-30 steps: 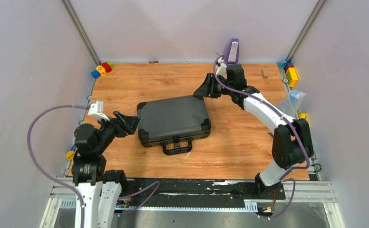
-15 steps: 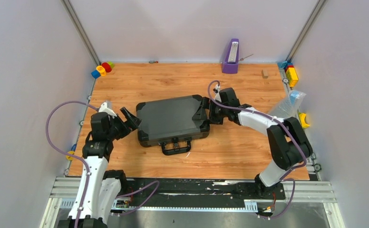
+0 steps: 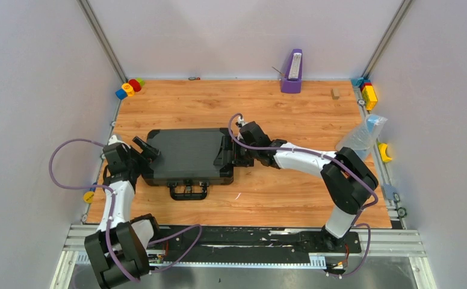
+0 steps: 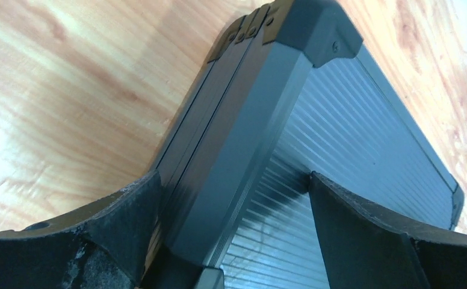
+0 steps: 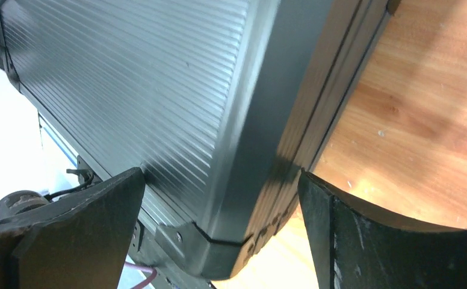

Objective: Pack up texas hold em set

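The closed dark grey ribbed briefcase with black corners (image 3: 186, 155) lies flat on the wooden surface (image 3: 291, 120), left of centre. The left gripper (image 3: 145, 152) and right gripper (image 3: 227, 155), both spread wide, straddle its opposite ends.

Bright, even overhead light washes my table (image 3: 291, 180), leaving a thin soft shadow beside the case (image 3: 189, 153). From my wrists, its ribbed lid gleams and the close-up looks slightly soft.
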`<move>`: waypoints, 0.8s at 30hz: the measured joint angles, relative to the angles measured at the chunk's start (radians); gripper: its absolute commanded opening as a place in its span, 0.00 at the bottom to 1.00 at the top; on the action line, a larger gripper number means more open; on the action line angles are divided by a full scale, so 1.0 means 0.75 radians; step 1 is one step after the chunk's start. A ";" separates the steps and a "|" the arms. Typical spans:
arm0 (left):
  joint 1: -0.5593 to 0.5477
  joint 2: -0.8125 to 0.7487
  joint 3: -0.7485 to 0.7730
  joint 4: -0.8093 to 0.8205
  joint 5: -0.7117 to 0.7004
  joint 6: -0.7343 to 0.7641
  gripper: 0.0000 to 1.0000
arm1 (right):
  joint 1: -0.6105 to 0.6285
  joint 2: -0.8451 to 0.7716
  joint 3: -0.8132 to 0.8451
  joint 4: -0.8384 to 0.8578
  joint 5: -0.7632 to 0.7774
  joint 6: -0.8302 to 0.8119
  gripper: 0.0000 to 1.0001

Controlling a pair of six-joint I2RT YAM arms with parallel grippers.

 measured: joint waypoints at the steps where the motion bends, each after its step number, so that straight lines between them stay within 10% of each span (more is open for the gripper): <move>1: 0.000 0.031 -0.002 0.025 0.010 0.005 0.88 | -0.007 -0.011 -0.011 -0.001 -0.002 0.001 1.00; 6: -0.061 0.108 -0.054 0.242 0.027 -0.024 0.85 | -0.126 -0.154 -0.139 -0.052 -0.017 -0.008 1.00; 13: -0.615 0.173 -0.177 0.646 -0.212 -0.263 0.86 | -0.465 -0.470 -0.251 -0.239 0.025 -0.078 1.00; 24: -0.872 -0.230 -0.164 0.179 -0.069 -0.378 0.92 | -0.715 -1.130 -0.406 -0.594 0.640 0.035 1.00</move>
